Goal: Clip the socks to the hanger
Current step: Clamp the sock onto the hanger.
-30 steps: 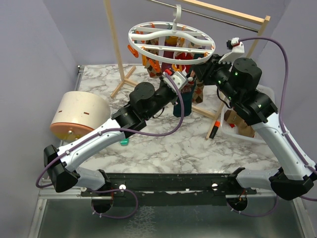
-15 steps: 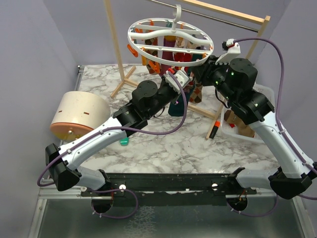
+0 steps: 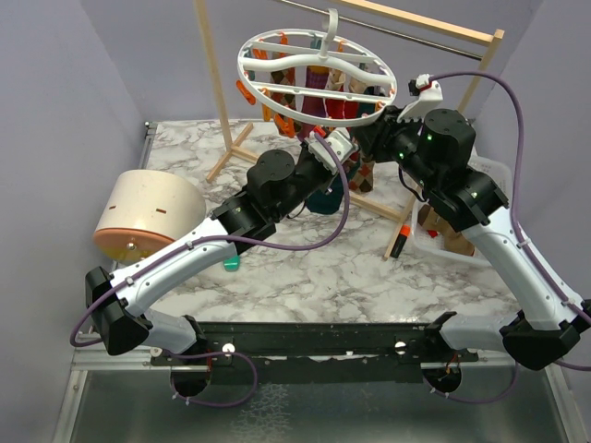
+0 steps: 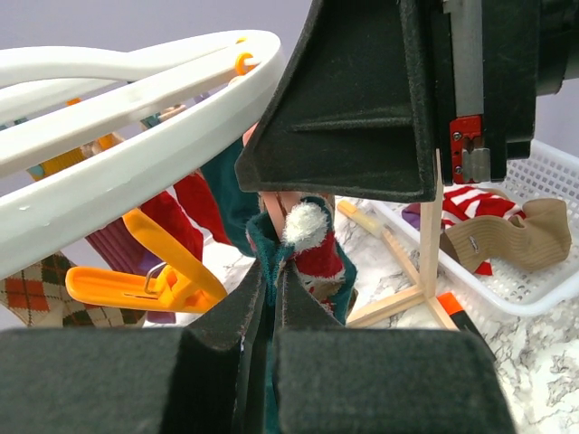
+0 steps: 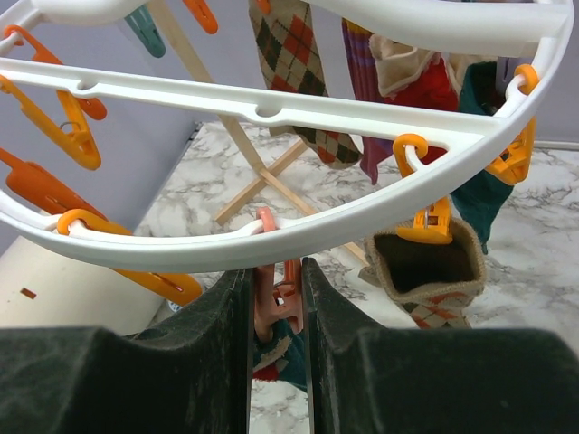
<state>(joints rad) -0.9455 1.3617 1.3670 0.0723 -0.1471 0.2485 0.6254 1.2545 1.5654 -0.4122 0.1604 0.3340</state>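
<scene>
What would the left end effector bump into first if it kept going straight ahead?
Probably the right end effector, gripping a salmon clip: its black body looms just past the teal-and-red sock the left end effector pinches. Depth is unclear.

- My left arm (image 3: 175,254) and right arm (image 3: 531,268): white shells, black joints.
- Purple cable (image 3: 348,189) runs along each.
- Green lights (image 3: 427,137) dot my right arm's joints.
- Matte black fingers (image 4: 380,389).
</scene>
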